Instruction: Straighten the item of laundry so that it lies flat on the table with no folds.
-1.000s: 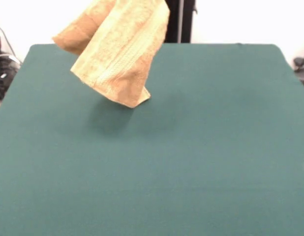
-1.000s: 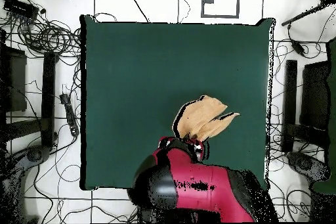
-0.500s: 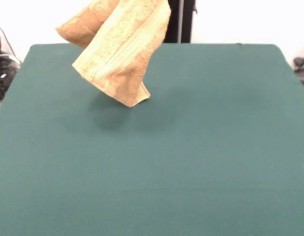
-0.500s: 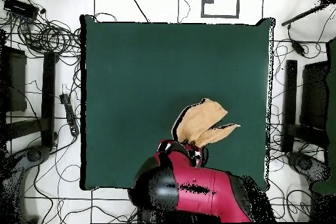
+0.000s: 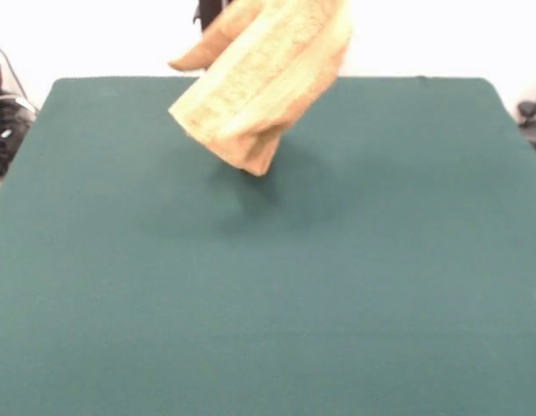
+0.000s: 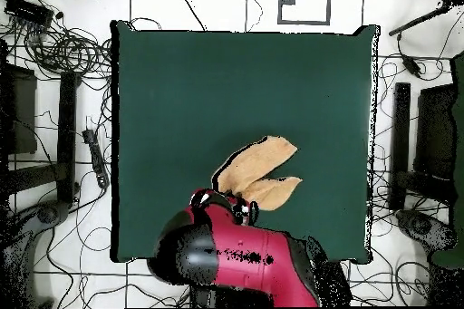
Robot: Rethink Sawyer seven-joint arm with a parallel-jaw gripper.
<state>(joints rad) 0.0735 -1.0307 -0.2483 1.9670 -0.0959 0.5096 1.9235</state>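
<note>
Claw (image 6: 237, 206) pinching orange-yellow towel (image 5: 266, 82), towel hanging folded, clear above green table (image 5: 355, 286)

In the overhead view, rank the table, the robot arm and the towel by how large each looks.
1. The table, by far the largest.
2. The robot arm, though it sits nearer the camera, which inflates it.
3. The towel, bunched and hanging, so it shows less than its full spread.

Orange-yellow towel (image 5: 261, 82) hanging folded, clear above green table (image 5: 268, 286)
</note>
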